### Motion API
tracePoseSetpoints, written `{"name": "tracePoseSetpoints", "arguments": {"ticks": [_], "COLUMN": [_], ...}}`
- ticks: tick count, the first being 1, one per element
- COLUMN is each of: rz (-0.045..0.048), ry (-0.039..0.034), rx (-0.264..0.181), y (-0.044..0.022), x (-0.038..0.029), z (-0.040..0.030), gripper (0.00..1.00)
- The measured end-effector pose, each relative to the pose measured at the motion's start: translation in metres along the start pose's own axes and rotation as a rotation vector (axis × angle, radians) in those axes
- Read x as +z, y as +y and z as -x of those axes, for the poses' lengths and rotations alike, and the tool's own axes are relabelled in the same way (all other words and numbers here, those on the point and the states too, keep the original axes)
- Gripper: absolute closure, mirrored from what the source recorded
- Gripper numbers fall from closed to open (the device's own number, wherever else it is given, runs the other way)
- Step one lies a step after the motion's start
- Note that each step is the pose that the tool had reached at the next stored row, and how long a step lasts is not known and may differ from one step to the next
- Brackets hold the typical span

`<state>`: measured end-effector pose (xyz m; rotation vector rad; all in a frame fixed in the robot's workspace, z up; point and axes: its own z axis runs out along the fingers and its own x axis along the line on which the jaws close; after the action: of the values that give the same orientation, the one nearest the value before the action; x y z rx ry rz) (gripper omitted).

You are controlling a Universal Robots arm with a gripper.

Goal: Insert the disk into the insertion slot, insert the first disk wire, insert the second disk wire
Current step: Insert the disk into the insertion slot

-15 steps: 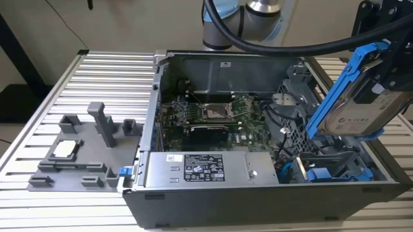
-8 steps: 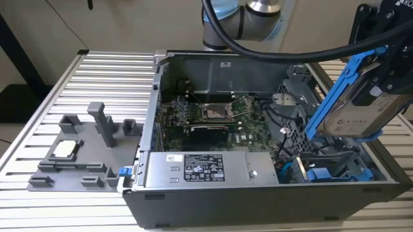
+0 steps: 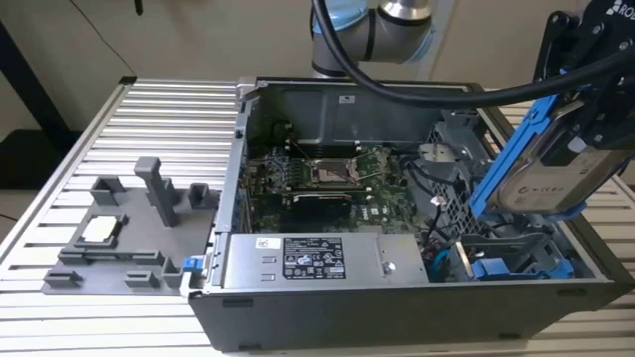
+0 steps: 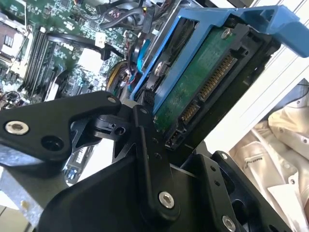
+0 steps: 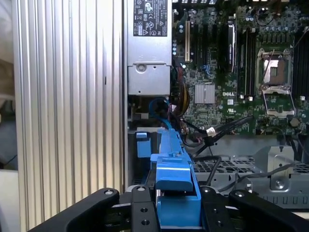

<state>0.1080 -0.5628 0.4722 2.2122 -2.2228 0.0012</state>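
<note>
While the gripper [image 3: 584,137] hangs over the open computer case [image 3: 397,316] at the exterior view's right, its jaws are pinched on the disk [image 3: 543,182]. The disk is tilted steeply in its blue carrier [image 3: 508,152], clear above the insertion slot [image 3: 508,253] and not in it. A blue part [image 3: 491,268] sits low in that cage. Inside the case lie the motherboard [image 3: 328,175] and, against the near wall, the power supply [image 3: 308,260]. Outside it, on the slatted table [image 3: 169,111], a grey fixture plate [image 3: 109,238] lies right beside the case.

In the second wrist view, the disk's [image 4: 203,82] underside is seen: a green circuit board with a row of gold connector contacts, edged by the carrier [image 4: 236,19]. One black finger [image 4: 145,140] presses against the carrier's side. The motherboard [image 4: 48,43] and loose cables lie beyond.

In the first wrist view, the carrier [image 5: 175,169] is seen edge-on, with black fingers [image 5: 142,205] closed tight against both its sides. Past it are the power supply [image 5: 149,48], the motherboard [image 5: 231,72] with its bare processor socket [image 5: 277,79], and a perforated metal panel [image 5: 231,166].
</note>
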Motion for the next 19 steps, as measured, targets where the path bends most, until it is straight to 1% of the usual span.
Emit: {"name": "tracePoseSetpoints", "arguments": {"ticks": [6, 19], "rz": [0.0000, 0.0000], "ry": [0.0001, 0.0000], "rx": [-0.002, -0.003], "y": [-0.0021, -0.0059], "x": [0.0048, 0.0233], "z": [0.0000, 0.0001], "gripper": [0.67, 0.67]}}
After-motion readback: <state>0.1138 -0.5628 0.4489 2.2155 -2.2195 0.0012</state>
